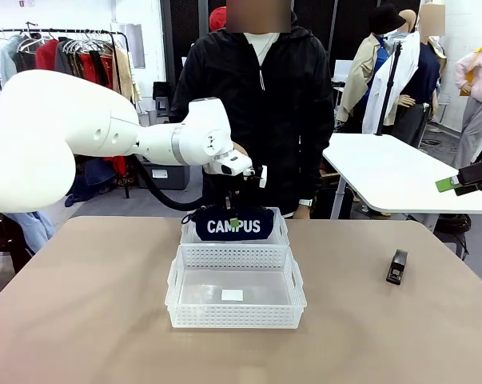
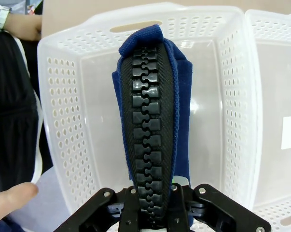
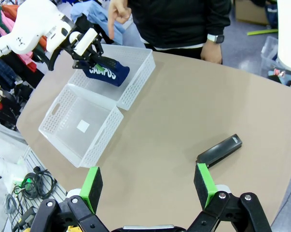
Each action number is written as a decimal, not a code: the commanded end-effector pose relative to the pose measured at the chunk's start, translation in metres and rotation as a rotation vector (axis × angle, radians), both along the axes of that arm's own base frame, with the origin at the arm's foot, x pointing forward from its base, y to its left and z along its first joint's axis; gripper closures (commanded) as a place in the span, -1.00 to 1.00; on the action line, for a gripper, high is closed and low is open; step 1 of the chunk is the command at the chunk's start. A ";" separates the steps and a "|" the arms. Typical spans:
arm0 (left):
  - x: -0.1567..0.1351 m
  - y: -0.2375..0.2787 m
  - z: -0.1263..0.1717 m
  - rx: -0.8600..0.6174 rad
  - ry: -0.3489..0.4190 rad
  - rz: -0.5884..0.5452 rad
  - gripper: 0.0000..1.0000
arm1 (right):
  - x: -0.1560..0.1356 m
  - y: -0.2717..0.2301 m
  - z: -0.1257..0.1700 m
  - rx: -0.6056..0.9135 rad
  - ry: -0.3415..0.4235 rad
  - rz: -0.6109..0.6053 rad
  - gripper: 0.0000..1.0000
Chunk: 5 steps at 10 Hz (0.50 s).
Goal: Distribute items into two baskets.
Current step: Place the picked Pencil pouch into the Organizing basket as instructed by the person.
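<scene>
The navy pouch [image 1: 234, 226] with white "CAMPUS" lettering hangs over the far white basket [image 1: 281, 233], its lower edge down between the walls. My left gripper [image 1: 234, 210] is shut on its top edge. In the left wrist view the pouch [image 2: 147, 121] stretches away from the left gripper [image 2: 155, 205], zip facing me, above that far basket [image 2: 63, 121]. The near basket [image 1: 235, 308] holds nothing but a white label. The black stapler [image 1: 396, 266] lies on the table to the right. My right gripper [image 3: 147, 186] hovers open high above the table, with the stapler [image 3: 220, 151] below it.
A person in a black jacket stands at the far edge, one hand [image 3: 117, 12] raised behind the far basket and a fingertip [image 2: 12, 198] near its wall. A white table [image 1: 400, 172] stands at the back right. Bare tan tabletop lies around the baskets.
</scene>
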<state>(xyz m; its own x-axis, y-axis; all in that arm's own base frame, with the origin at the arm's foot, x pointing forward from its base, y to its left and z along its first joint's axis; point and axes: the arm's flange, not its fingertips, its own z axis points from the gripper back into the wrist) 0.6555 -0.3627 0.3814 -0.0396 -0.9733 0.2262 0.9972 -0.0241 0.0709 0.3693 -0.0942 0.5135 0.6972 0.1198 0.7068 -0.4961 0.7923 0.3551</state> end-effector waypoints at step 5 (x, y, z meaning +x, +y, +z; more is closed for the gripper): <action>-0.001 0.011 -0.019 -0.016 0.013 -0.015 1.00 | 0.002 0.000 0.000 0.022 -0.015 0.010 -1.00</action>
<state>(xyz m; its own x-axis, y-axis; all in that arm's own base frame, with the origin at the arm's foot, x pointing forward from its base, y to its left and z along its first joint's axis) 0.6574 -0.3550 0.3612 -0.0288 -0.9748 0.2211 0.9983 -0.0170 0.0554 0.3693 -0.0942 0.5135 0.6972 0.1198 0.7068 -0.4961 0.7923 0.3551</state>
